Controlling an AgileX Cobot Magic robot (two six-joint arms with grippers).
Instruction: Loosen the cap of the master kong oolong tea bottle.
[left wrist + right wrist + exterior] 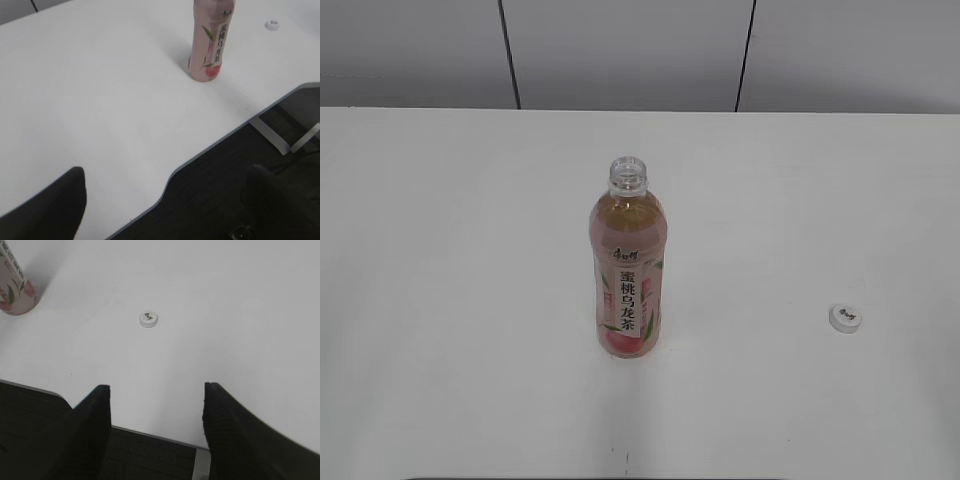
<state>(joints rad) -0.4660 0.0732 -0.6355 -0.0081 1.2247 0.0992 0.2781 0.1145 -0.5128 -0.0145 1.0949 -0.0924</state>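
Lab-like room: bare white table [440, 300], panelled wall [620, 50]

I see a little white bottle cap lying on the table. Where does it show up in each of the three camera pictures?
Exterior view: the small round white plastic cap lies at the right, off the bottle.
Left wrist view: a tiny white dot at the top right.
Right wrist view: upper middle, logo up.
Shared landmark: the tall clear tea bottle with the pink peach label, upright and uncapped.
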